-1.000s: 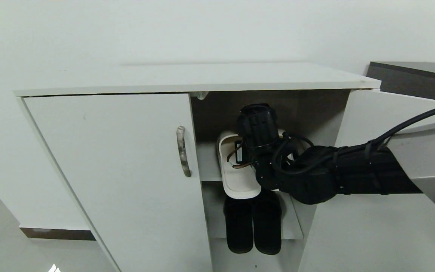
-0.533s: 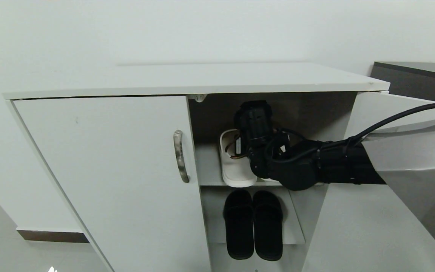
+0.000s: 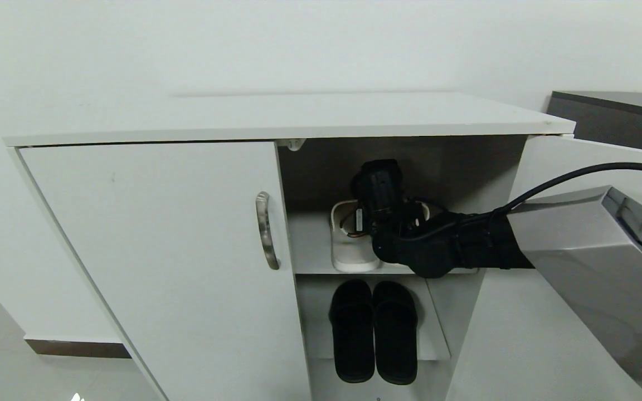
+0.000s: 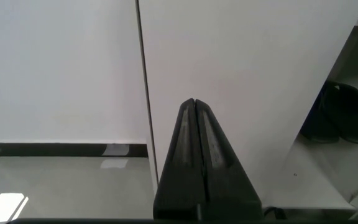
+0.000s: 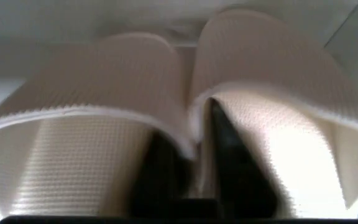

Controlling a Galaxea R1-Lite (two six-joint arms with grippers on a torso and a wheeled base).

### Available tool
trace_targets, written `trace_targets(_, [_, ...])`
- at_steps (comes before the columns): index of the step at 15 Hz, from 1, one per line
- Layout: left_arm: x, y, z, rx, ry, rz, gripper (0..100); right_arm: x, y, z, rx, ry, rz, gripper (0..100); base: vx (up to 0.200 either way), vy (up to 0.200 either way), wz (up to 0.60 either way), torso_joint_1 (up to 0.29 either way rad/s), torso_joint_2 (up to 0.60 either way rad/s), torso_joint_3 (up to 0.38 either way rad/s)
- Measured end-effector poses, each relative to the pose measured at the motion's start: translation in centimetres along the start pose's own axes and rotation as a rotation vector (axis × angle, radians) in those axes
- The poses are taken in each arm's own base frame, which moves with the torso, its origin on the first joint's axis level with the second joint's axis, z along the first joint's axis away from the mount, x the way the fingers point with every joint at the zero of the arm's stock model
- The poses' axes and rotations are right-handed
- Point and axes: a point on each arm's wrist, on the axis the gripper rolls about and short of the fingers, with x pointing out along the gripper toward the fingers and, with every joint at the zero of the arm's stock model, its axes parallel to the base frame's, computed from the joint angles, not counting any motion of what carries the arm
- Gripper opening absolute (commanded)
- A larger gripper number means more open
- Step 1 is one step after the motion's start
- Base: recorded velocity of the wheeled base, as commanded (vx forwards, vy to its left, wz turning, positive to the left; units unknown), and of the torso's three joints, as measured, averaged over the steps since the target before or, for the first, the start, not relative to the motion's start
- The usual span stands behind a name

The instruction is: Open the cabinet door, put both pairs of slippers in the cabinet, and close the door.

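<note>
We have the white slippers (image 3: pixel 349 253) on the upper shelf (image 3: pixel 310 245), side by side; their long axis runs 12 to 6 in the head view, toes toward the back at 12 and heels at the shelf's front edge at 6; they look to be resting on the board, though we cannot see the soles.

The right gripper (image 5: pixel 194 165) is opening on them, its fingers (image 5: pixel 229 149) letting go of the two inner strap edges where the pair meets; the arm enters from about 4 o'clock, across the doorway.

The black slippers (image 3: pixel 374 328) lie on the lower shelf (image 3: pixel 432 345), directly at 6 of the white pair, on the same 12-to-6 axis.

We judge that the coming move turns on this: the fingers sit inside the straps, so the way out is back along the slippers' axis toward 6, not sideways; a pull toward 4 could drag the pair off the edge.

The open door (image 3: pixel 521 345) hangs at 4 o'clock of the hand, so the right arm is nearer to it; the left gripper (image 4: pixel 194 124), fingers pressed together on nothing, sits before the closed left door (image 3: pixel 159 250), off at 9.
</note>
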Motion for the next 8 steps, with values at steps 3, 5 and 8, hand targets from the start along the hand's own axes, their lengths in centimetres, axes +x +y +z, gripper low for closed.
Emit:
trace_targets(3, [0.0,0.0,0.0,0.001,0.000,-0.001,0,-0.3,0.0,-0.2,-0.010,0.009,0.002,100,0.000,0.000,0.00,0.000,0.00,0.000])
trace_targets(5, [0.0,0.0,0.0,0.001,0.000,0.000,0,-1.8,-0.1,-0.6,-0.030,0.028,0.016,100,0.000,0.000,0.00,0.000,0.00,0.000])
trace_targets(8, [0.0,0.0,0.0,0.000,0.000,0.000,0,-5.3,-0.9,-0.5,-0.040,0.038,0.056,100,-0.067,0.000,0.00,-0.001,0.00,0.002])
